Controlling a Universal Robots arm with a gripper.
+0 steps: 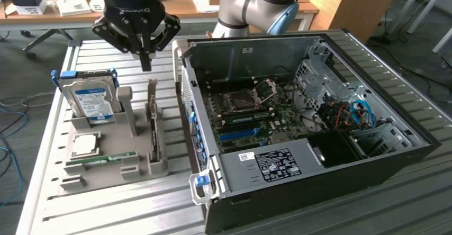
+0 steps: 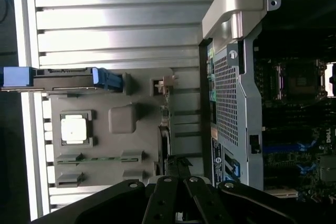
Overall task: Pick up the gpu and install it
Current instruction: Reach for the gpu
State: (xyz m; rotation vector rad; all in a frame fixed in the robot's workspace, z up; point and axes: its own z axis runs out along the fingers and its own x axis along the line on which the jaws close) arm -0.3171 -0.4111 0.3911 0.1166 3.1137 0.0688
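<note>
At the exterior view's left, a silver hard drive (image 1: 90, 98) with a blue label is stood upright in a grey moulded holder (image 1: 106, 175). A square processor chip (image 1: 84, 143) laid flat and a thin green RAM stick (image 1: 106, 159) stood on edge are nearer the camera. Just to the right, the black gripper (image 1: 146, 64) is hung point-down. Its fingers (image 1: 145, 55) are pressed together and nothing is held between them. Just below the tip, seemingly apart from it, the gpu (image 1: 152, 119) is stood edge-on in the holder's slot and seen as a slim dark board. Further right, an open black computer case (image 1: 395, 155) is laid on the ribbed aluminium table (image 1: 106, 208), with its motherboard (image 1: 244, 108) exposed.
</note>
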